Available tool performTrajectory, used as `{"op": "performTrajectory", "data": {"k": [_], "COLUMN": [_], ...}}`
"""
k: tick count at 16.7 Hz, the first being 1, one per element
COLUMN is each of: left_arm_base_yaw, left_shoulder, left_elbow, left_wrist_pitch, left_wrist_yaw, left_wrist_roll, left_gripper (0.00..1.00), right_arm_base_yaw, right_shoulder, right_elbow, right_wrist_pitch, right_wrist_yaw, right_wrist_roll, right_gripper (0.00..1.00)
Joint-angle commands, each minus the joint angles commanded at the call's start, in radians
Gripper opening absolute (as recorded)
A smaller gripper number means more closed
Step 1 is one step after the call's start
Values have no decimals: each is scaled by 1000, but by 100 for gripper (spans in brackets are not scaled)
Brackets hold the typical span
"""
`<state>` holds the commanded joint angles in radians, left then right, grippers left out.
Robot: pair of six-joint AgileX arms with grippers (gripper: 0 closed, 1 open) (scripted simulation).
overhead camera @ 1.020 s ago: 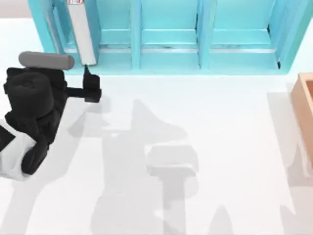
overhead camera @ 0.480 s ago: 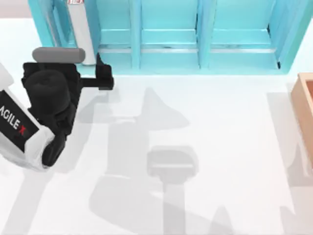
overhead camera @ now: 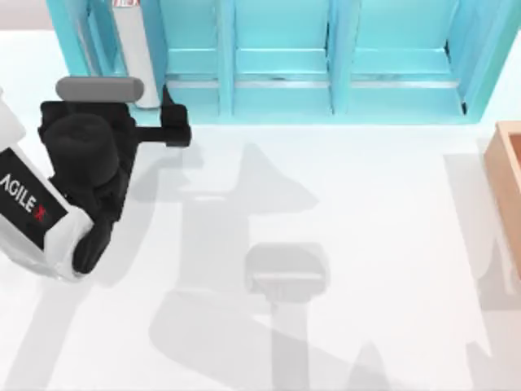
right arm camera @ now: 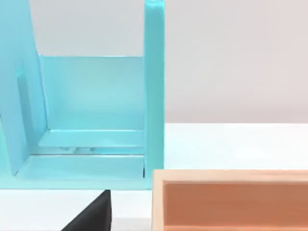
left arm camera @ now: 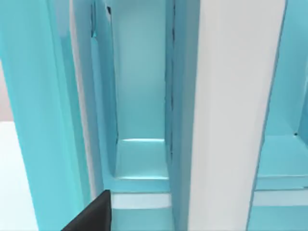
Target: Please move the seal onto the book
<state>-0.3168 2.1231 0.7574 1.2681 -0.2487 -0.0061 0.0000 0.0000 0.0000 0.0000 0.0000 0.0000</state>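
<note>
The book [overhead camera: 134, 50] stands upright in the leftmost compartment of the light-blue shelf, its white page edges facing out. In the left wrist view the book [left arm camera: 236, 110] is a tall white band with a teal cover edge, seen from close up. My left gripper [overhead camera: 169, 120] is at the shelf's front, about in line with the book, and one black finger [left arm camera: 94, 216] shows in the left wrist view. One dark finger [right arm camera: 91, 214] of my right gripper shows in the right wrist view, which faces the shelf's right end. The seal is out of view.
The big light-blue shelf unit [overhead camera: 326, 73] with several compartments runs along the back of the table. An orange-tan wooden box [overhead camera: 509, 187] sits at the right edge and appears close up as the box [right arm camera: 231, 202]. White table lies in front.
My left arm has moved right and toward the shelf, bringing its gripper from farther left to the shelf front about in line with the book. Its last half second shows little motion.
</note>
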Motion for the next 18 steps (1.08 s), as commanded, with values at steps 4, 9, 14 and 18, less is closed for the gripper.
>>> {"op": "performTrajectory", "data": {"k": [4,9,14,18], "left_arm_base_yaw": [16,45,52,52], "left_shoulder": [87,210,231,231], "left_elbow": [155,404,446,446], "left_wrist_pitch": [-66,-187,-212,-212], "left_wrist_yaw": [20,50,57,57], "left_wrist_roll": [0,3,3,3], "left_gripper": [100,100,100,77], "right_arm_base_yaw": [0,0,0,0], "right_shoulder": [0,0,0,0], "right_elbow": [0,0,0,0], "right_wrist_pitch": [0,0,0,0], "right_wrist_yaw": [0,0,0,0], "right_wrist_roll": [0,0,0,0], "right_gripper": [100,100,100,100]}}
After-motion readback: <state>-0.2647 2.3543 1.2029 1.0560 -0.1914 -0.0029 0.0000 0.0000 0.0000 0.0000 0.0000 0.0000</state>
